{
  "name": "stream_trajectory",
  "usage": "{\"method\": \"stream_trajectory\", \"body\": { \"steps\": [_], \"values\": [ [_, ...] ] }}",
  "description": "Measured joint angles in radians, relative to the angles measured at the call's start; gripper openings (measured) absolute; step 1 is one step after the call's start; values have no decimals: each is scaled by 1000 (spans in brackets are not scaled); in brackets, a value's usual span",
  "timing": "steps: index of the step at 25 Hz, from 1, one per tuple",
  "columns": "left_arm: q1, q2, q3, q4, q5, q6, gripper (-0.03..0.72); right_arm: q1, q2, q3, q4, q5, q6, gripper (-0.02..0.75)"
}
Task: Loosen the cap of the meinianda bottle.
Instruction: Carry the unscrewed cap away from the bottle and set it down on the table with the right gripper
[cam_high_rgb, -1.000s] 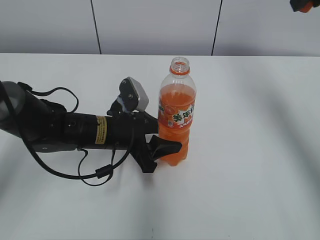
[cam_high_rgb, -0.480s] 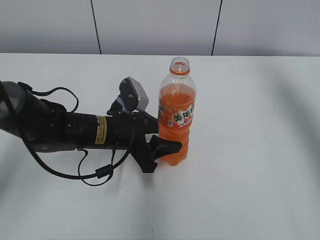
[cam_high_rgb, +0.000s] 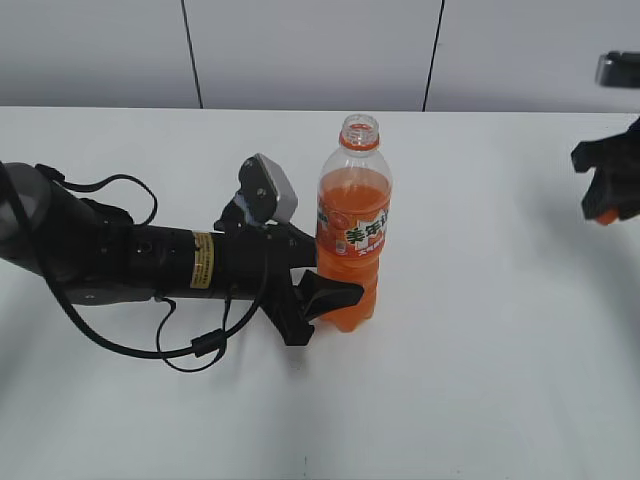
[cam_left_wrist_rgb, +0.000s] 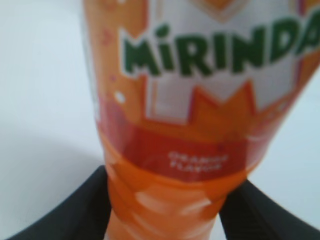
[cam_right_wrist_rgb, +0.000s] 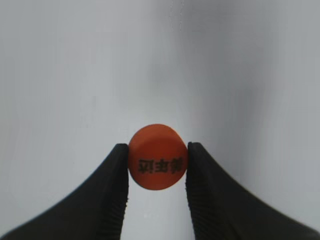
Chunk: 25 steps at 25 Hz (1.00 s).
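Observation:
The meinianda bottle stands upright mid-table, full of orange liquid, its neck open with no cap on it. My left gripper is shut on the bottle's lower body; the left wrist view shows the bottle's label close up between the two black fingers. My right gripper is at the far right edge above the table, shut on the orange cap. In the right wrist view the cap, with dark characters on top, is pinched between the fingers.
The white table stretches around the bottle. The left arm and its cables lie across the table's left side. A grey panelled wall is behind.
My right gripper with the cap left the top right corner, went out of view, and now shows lower at the right edge. The left arm and bottle have not moved.

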Motion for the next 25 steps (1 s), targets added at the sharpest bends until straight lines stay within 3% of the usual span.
{"method": "stream_trajectory", "body": {
  "steps": [12, 25],
  "values": [
    [0, 0, 0, 0, 0, 0, 397, 0, 188, 45, 30, -141, -124, 270],
    [0, 0, 0, 0, 0, 0, 397, 7, 218, 45, -15, -153, -214, 271]
  ]
}}
